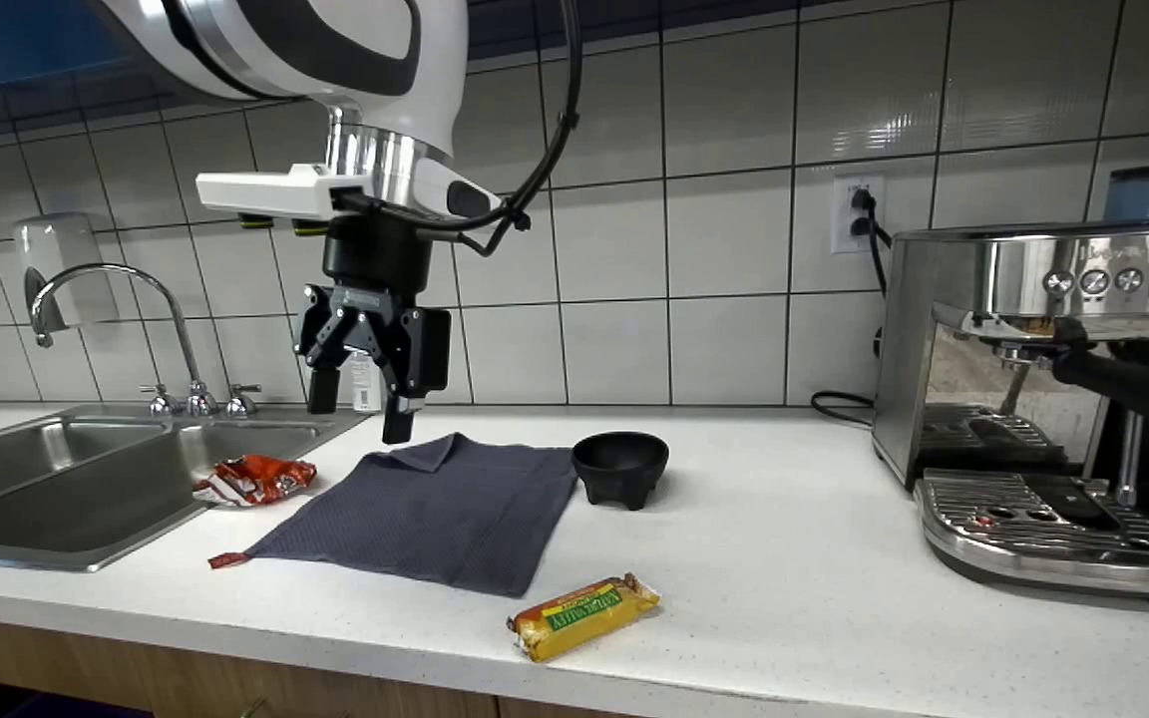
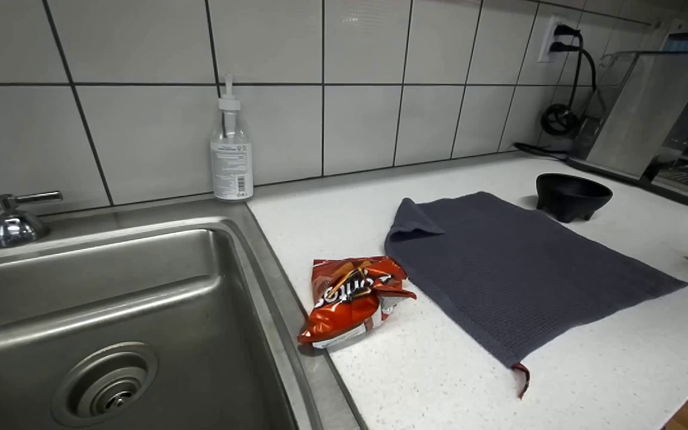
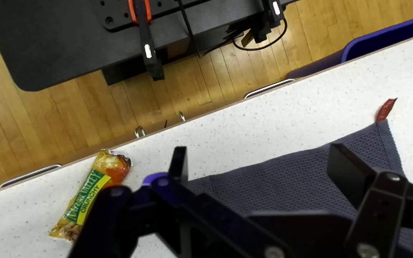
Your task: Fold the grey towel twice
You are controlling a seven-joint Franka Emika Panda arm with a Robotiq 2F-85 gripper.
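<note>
The grey towel [image 1: 435, 519] lies spread on the white counter. Its corner near the wall is turned over in a small flap [image 2: 414, 221], and a red loop [image 3: 386, 109] sticks out of the corner toward the counter's front edge. My gripper [image 1: 360, 406] hangs above the towel, pointing down, clear of the cloth. In the wrist view the gripper [image 3: 260, 166] has its fingers wide apart with nothing between them; the towel [image 3: 281, 182] shows below, partly hidden by the gripper. The arm is outside the exterior view that shows the sink drain.
An orange chip bag [image 2: 353, 301] lies between towel and sink [image 2: 200, 358]. A black bowl [image 1: 620, 464] stands beside the towel's opposite edge. A yellow bar [image 1: 584, 616] lies near the counter's front. Farther off are a coffee machine [image 1: 1053, 399] and a soap bottle [image 2: 232, 161] by the wall.
</note>
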